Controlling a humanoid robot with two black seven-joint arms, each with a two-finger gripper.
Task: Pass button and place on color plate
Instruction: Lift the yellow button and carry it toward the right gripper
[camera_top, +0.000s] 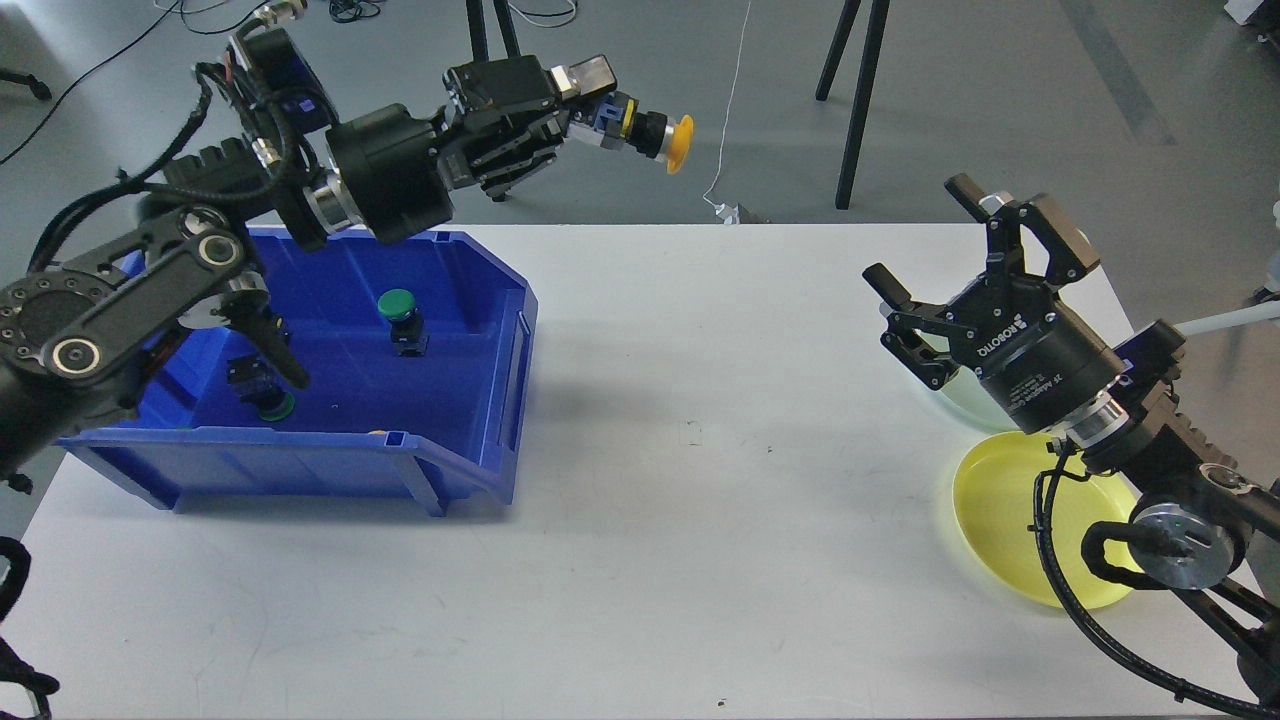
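Two pincers: left pincer (590, 100) grips the yellow button (655, 135), right pincer (960, 255) gapes wide.

You can't see all of the yellow plate (1000, 500): the right arm covers its right side. A pale plate (960, 392) hides behind the right gripper (955, 240). The left arm partly masks one green button (268, 392) in the blue bin (500, 340).

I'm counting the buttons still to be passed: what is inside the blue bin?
Inside the blue bin two green buttons show: one upright, one tipped over near the left arm. That arm covers the bin's left part, so anything lying there cannot be seen.
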